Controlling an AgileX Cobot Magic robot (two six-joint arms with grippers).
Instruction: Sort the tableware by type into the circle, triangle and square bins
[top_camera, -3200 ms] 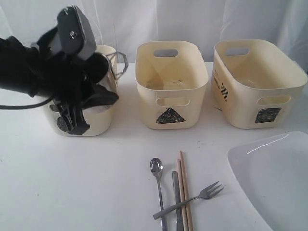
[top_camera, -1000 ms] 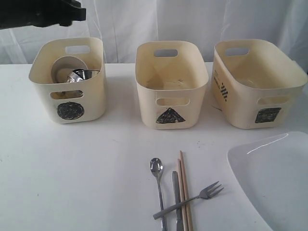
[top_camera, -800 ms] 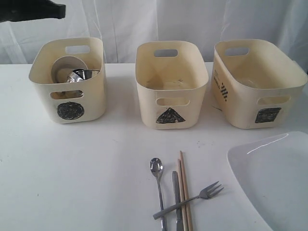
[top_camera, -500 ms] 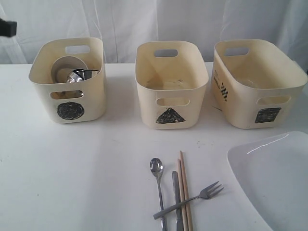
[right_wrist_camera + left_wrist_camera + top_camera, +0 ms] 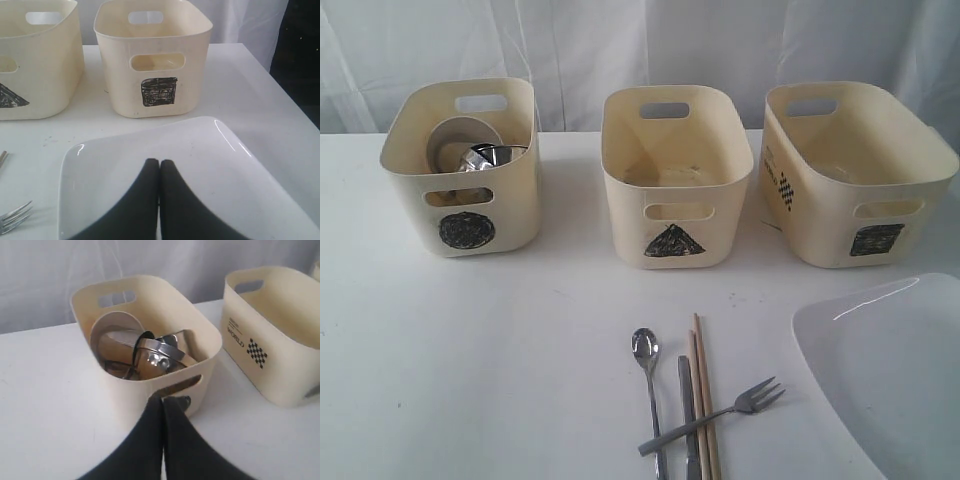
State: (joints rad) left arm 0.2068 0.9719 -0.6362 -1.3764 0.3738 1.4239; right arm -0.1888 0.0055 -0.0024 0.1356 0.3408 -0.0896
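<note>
White open tabletop (image 5: 470,380) spreads before the circle bin (image 5: 510,215); left pincer (image 5: 163,405) and right pincer (image 5: 159,167) pressed together.

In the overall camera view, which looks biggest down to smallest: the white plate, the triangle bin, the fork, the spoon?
1. white plate, though nearest and cropped.
2. triangle bin.
3. fork and spoon: look alike; the spoon is cropped, so no ranking.

A: Setting?
B: Looks like a staged lab test bench: white draped cloth backdrop (image 5: 620,40), plain white tabletop (image 5: 470,380), cream plastic tubs (image 5: 720,215) marked with hand-scribbled black shapes.
</note>
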